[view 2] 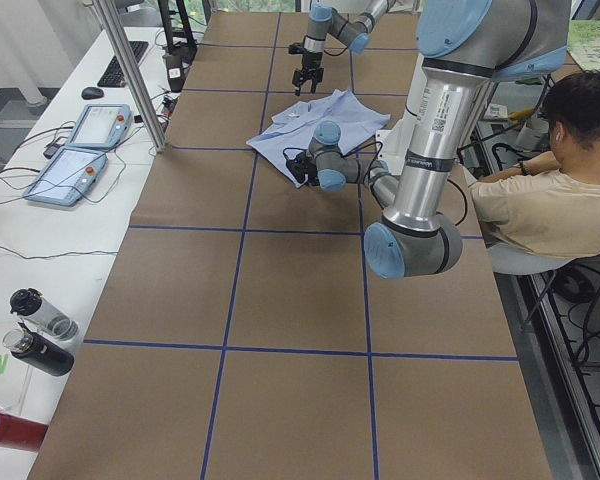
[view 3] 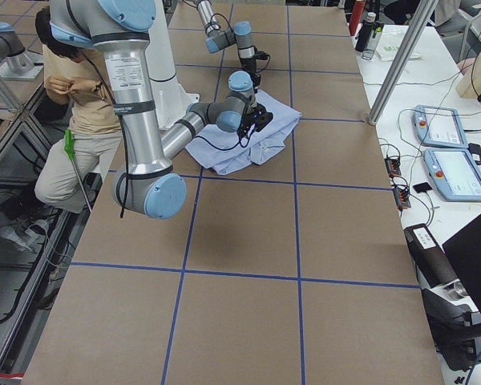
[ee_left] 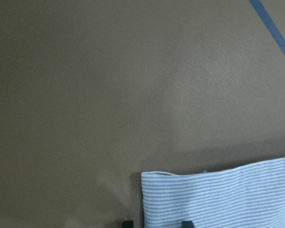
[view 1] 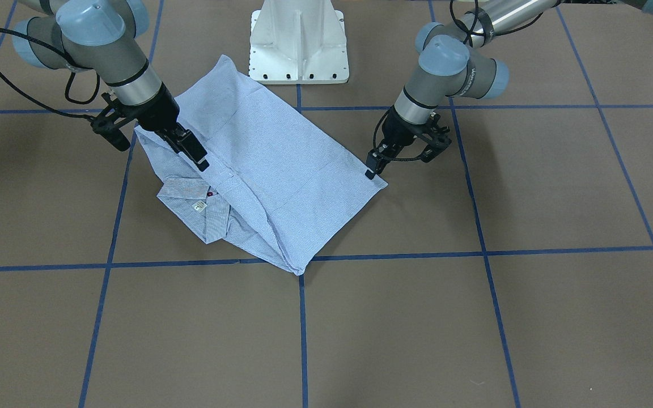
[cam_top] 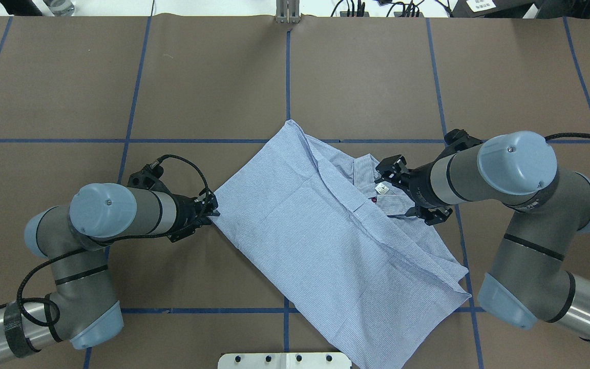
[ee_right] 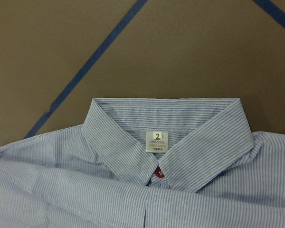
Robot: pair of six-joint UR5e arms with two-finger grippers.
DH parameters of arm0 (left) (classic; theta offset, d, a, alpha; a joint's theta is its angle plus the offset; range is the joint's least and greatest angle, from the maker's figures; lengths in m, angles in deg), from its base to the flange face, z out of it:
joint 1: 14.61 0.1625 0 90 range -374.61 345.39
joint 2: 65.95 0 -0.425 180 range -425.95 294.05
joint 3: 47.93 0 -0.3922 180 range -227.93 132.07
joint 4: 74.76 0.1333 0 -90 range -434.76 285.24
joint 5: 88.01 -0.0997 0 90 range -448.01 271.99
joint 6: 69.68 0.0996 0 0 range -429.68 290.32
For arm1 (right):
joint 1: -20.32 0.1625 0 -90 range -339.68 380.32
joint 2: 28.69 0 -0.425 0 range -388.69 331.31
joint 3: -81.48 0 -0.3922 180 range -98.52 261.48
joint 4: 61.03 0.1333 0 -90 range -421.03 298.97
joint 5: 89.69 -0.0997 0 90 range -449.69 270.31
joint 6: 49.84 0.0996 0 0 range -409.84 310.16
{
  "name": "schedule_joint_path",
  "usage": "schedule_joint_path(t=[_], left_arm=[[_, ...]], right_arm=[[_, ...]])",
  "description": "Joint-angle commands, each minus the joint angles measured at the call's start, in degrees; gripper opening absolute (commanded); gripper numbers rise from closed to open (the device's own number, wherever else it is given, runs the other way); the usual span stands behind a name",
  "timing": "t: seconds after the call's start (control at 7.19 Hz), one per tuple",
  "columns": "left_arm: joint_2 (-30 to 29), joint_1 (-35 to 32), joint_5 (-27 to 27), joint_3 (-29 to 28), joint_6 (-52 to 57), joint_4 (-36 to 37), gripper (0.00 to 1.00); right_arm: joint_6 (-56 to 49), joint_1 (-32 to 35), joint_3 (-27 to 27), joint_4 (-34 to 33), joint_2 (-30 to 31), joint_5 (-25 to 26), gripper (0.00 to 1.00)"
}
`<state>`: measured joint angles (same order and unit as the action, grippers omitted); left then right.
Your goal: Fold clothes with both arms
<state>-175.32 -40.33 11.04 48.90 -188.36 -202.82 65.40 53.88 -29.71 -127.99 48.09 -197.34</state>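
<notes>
Brown table carried half-folded shirt; left gripper gaped astride a corner, right gripper by collar, closure unreadable. Likely best: pinch firmly, lift evenly.

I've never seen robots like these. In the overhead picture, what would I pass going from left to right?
left arm → left gripper at the cloth's edge → striped shirt → right gripper over its collar end → right arm
</notes>
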Motion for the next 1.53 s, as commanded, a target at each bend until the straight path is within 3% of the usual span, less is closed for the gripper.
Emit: schedule_joint_path(t=[0.0,0.56,0.83,1.11,1.39], left_arm=[[-0.1,0.1,-0.1,-0.1,-0.1,0.0,0.00],[-0.6,-2.8,-2.2,-0.2,4.5,0.0,0.00],[-9.8,-9.3,-2.2,-10.9,7.3,-1.6,0.00],[-16.3,-14.7,-2.2,-26.2,12.5,-13.0,0.00],[-26.3,-18.2,-1.8,-40.8,15.6,-19.7,0.00]], right_arm=[[-0.1,0.8,-0.1,0.0,0.0,-0.5,1.00],[0.0,1.1,-0.3,0.0,0.0,-0.7,1.00],[0.0,1.3,-0.5,0.0,0.0,-0.7,1.00],[0.0,1.3,-0.4,0.0,0.0,-0.7,1.00],[0.0,1.2,-0.3,0.0,-0.1,-0.6,1.00]])
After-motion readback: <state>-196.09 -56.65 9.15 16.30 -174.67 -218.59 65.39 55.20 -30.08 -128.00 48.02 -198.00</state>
